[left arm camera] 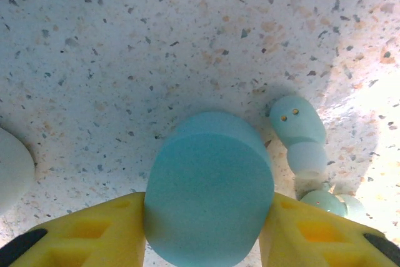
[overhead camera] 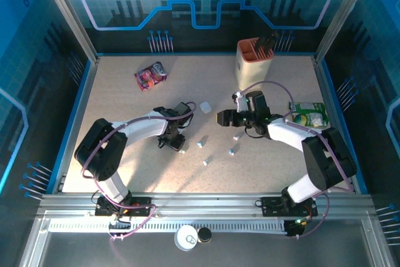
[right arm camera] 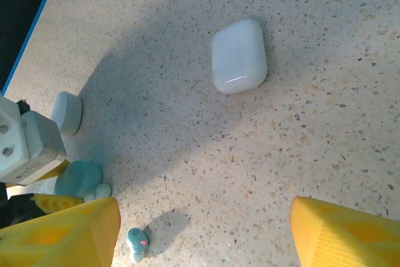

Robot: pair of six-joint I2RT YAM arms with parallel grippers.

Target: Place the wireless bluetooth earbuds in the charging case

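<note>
Yellow fingers of left tool press both sides of pale blue case, likely to steady it for loading. Pale blue earbud lies on counter just beside case, not yet inserted. Right tool wide, empty, near white case.

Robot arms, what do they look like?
Both the left arm and right arm have white tube-like links between chunky black joints, with a thin purple cable looping alongside each. Their fingers are bright yellow wedge-shaped plastic blocks with hollow pockets.
</note>
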